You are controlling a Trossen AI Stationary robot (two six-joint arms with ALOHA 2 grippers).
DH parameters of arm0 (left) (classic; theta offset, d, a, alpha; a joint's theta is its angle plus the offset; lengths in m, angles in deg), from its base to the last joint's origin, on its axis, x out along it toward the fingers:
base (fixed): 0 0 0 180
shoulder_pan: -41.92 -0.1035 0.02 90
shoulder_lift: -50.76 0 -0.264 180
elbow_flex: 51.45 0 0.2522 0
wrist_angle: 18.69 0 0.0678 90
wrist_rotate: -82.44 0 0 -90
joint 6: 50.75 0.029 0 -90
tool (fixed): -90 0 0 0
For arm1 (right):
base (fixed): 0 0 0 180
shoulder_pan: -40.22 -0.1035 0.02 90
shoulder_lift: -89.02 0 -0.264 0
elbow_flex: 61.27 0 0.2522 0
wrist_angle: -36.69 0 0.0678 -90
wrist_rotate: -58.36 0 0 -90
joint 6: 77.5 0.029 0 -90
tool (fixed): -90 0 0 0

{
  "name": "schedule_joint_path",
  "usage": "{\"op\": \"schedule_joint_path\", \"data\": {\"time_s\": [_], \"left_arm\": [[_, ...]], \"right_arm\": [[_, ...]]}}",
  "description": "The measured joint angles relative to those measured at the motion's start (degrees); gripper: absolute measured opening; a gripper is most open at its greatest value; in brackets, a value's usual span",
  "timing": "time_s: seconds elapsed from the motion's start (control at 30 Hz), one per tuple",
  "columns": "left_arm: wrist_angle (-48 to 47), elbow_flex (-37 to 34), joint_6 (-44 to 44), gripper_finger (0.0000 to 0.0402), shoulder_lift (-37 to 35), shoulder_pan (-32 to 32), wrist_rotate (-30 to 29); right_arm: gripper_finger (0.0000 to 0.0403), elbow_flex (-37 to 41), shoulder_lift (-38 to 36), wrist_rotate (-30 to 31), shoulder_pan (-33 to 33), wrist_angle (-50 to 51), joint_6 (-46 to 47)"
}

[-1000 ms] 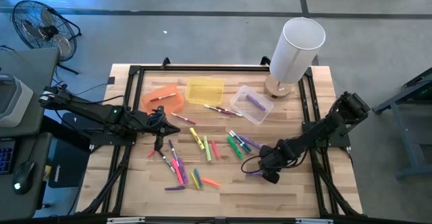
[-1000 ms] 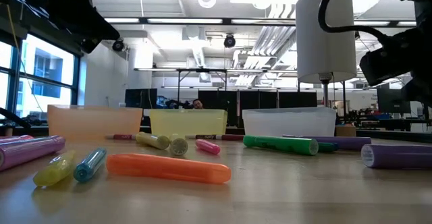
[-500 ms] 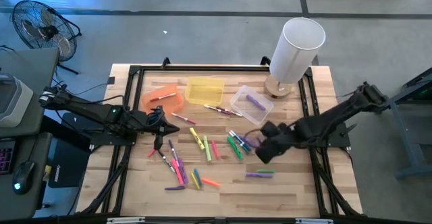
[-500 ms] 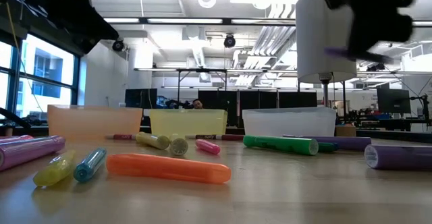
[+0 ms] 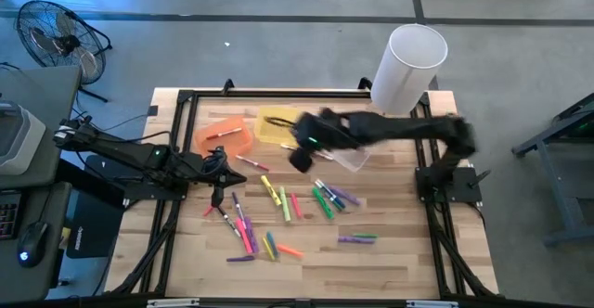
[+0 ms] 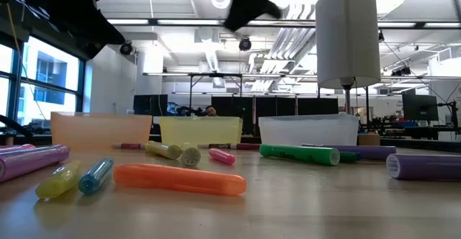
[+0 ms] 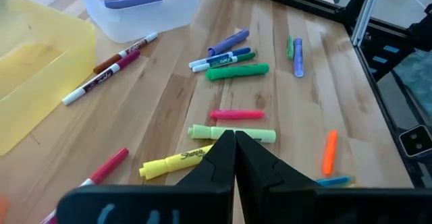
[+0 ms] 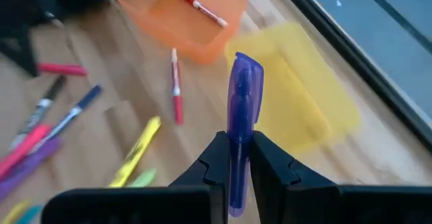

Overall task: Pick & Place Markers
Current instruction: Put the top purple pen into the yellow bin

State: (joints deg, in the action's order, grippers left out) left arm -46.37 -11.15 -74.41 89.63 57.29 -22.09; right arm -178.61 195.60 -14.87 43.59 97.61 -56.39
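1. Right now the right gripper [image 8: 236, 158] is clamped on a purple marker [image 8: 239, 116], which stands up between the two dark fingers at the middle of the right wrist view. In the high view that gripper [image 5: 302, 157] sits just left of centre in the upper half of the frame, near the yellow bin [image 5: 281, 124].
2. Judging by the gripper's position, the marker is likely going to the yellow bin, to the left of the clear one in the high view; a purple marker [image 5: 351, 140] already lies inside the clear one. That is a guess from where the gripper is now, with a red marker [image 5: 217, 134] in the orange bin [image 5: 224, 136] at upper left.
3. To do this step well, keep the grip firm and the marker upright while travelling, so it does not swing or slide out.
4. Bring the tip over the open middle of the chosen bin, clear of its wall, and go low before letting go, so the marker does not bounce out.
5. Mind the thin red pens [image 5: 299, 149] lying on the table between the bins.
6. The left gripper [image 7: 235, 158] waits with its fingers pressed together, at the left of the high view, above the loose markers [image 5: 278, 206] scattered across the centre of the table [image 5: 399, 262].
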Motion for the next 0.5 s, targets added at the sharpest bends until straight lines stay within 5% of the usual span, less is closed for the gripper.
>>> {"op": "schedule_joint_path", "data": {"time_s": [0.27,0.5], "left_arm": [[0.42,0.00,-0.67,0.0000,-0.04,0.00,-1.54],[0.26,-0.02,-0.85,0.0000,-0.02,0.00,-3.85]], "right_arm": [[0.0030,-19.42,21.95,-8.56,10.96,1.63,-8.98],[0.0030,-25.21,31.11,-11.65,16.32,7.75,-11.05]]}}
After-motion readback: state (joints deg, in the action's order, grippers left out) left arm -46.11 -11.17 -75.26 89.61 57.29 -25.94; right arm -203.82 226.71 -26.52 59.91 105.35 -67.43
